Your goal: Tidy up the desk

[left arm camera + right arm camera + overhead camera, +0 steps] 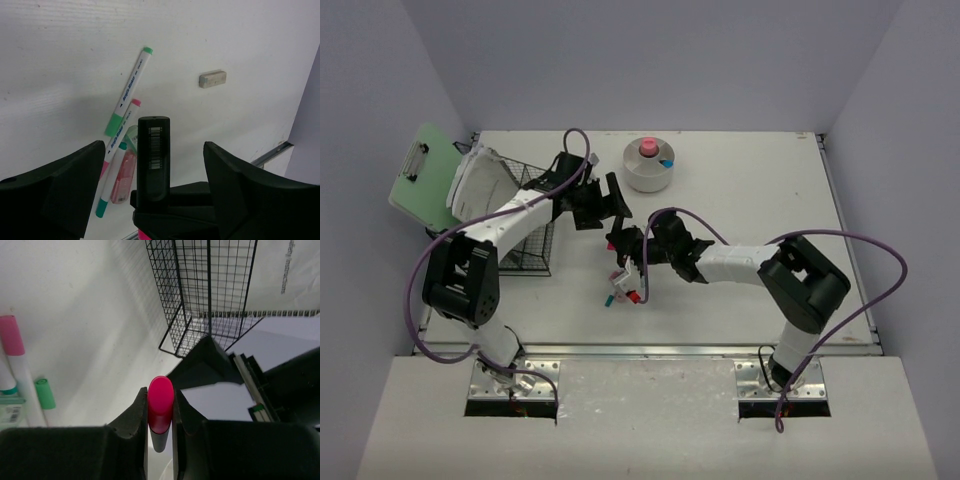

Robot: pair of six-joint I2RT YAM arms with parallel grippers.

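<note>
The off-white desk (760, 190) carries a loose cluster of pens (620, 288) at its middle. My right gripper (625, 246) is shut on a dark marker with a pink end (160, 405) and holds it above the desk (75, 315). My left gripper (608, 208) is open just behind it. In the left wrist view the held marker's black barcoded body (153, 150) stands between the open left fingers (75, 175) without touching them. On the desk below lie a green-capped marker (129, 92), a pink-capped marker (117, 162), a teal-capped marker, a pink translucent item (122, 177) and a grey eraser (212, 79).
A black wire basket (532, 225) stands at the left, also in the right wrist view (210, 295). A green clipboard (420, 172) and white papers (480, 185) lean beside it. A white round container with a pink top (648, 165) sits at the back. Lavender walls enclose the desk.
</note>
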